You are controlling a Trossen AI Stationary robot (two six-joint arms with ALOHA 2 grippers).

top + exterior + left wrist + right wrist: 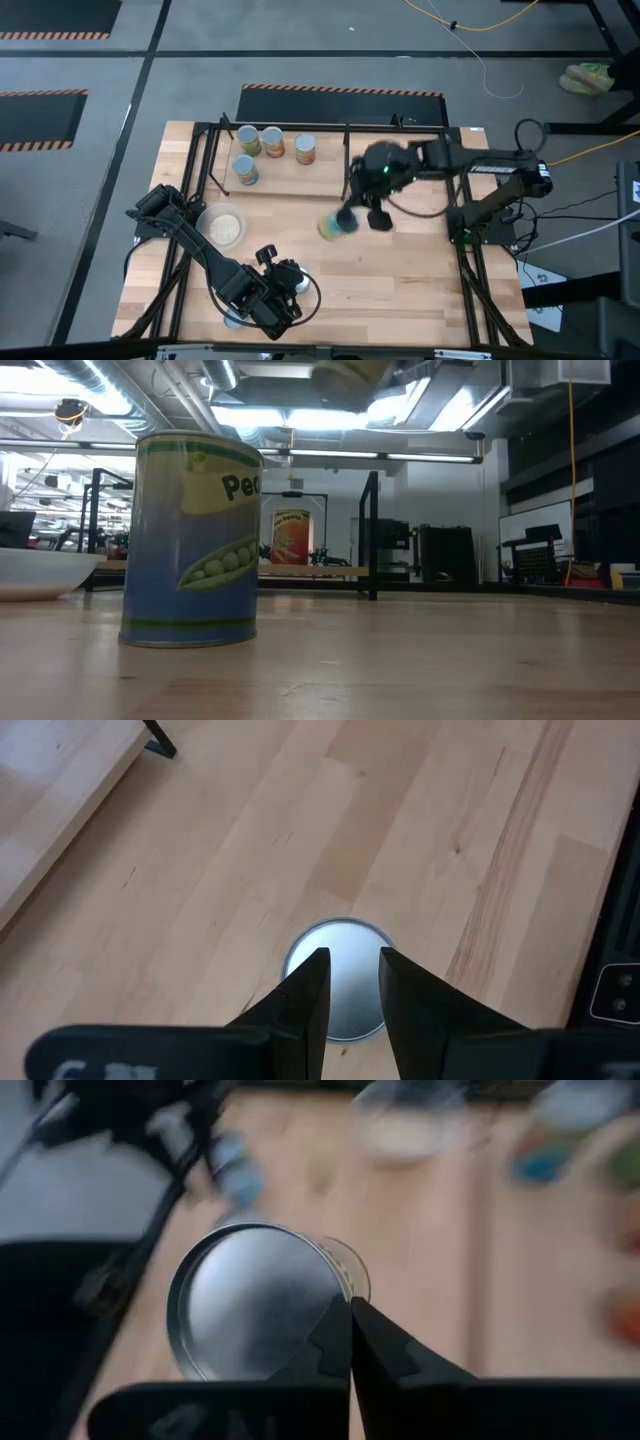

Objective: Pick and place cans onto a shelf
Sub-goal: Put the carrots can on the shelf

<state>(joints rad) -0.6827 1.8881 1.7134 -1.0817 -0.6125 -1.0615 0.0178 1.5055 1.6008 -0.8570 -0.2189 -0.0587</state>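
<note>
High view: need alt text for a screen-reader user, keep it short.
Seen from above, the right gripper, fingers shut, holds a can over the middle of the wooden table. Four cans stand on the shelf behind. The left gripper waits near the front edge above another can.

table (400, 270) is pale wood with a smooth matt grain. the can (192, 540) has a glossy paper-looking pea label, and the can top (255, 1300) is shiny bare metal. shelf (330, 172) is light wood in a thin black metal frame.

Four cans (272, 150) upright on shelf (330, 175); one blurred can (335, 226) beside shelf.
</note>
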